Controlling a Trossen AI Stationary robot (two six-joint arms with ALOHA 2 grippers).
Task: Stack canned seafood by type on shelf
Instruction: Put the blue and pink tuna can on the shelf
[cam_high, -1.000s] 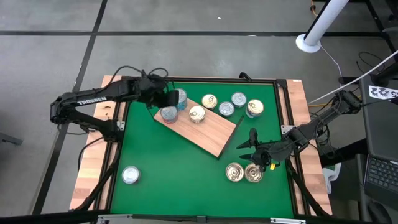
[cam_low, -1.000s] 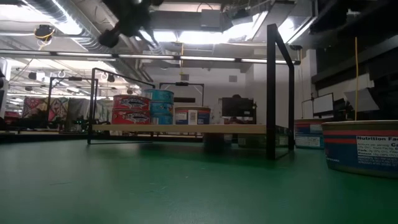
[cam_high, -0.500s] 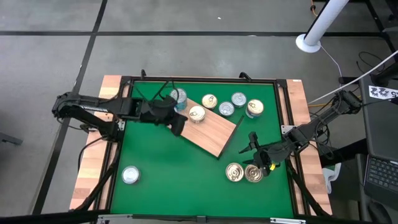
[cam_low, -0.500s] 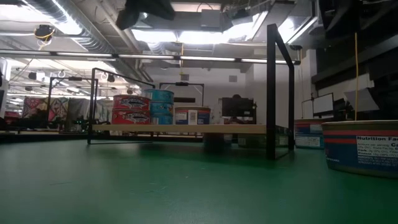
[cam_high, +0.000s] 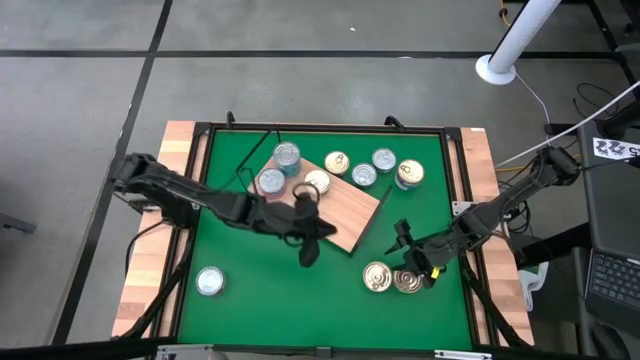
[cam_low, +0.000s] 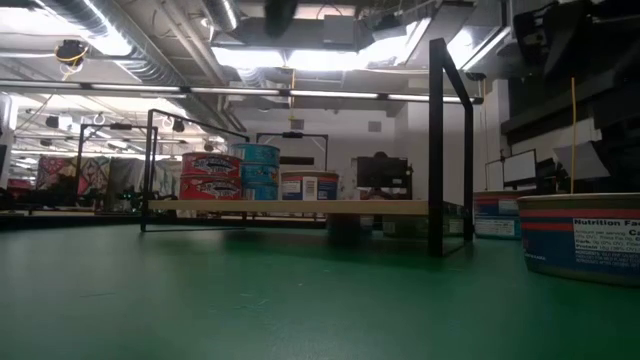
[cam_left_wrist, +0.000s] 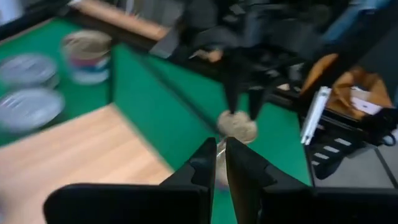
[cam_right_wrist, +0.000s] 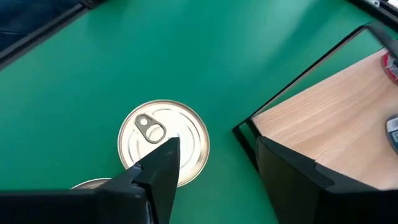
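Left gripper (cam_high: 309, 250), jaws nearly shut and empty, has swung from the shelf (cam_high: 340, 215) at frame centre toward the gold tins (cam_high: 377, 277) lower right (right gripper (cam_high: 412, 262) hovers half-open there); next pick likely.

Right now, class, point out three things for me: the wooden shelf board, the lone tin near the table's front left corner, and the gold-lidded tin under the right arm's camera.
shelf (cam_high: 335, 215): high view, bare wood of its top.
lone tin (cam_high: 209, 282): high view, middle of its silver lid.
gold-lidded tin (cam_right_wrist: 180, 140): right wrist view, lid beside the pull tab.
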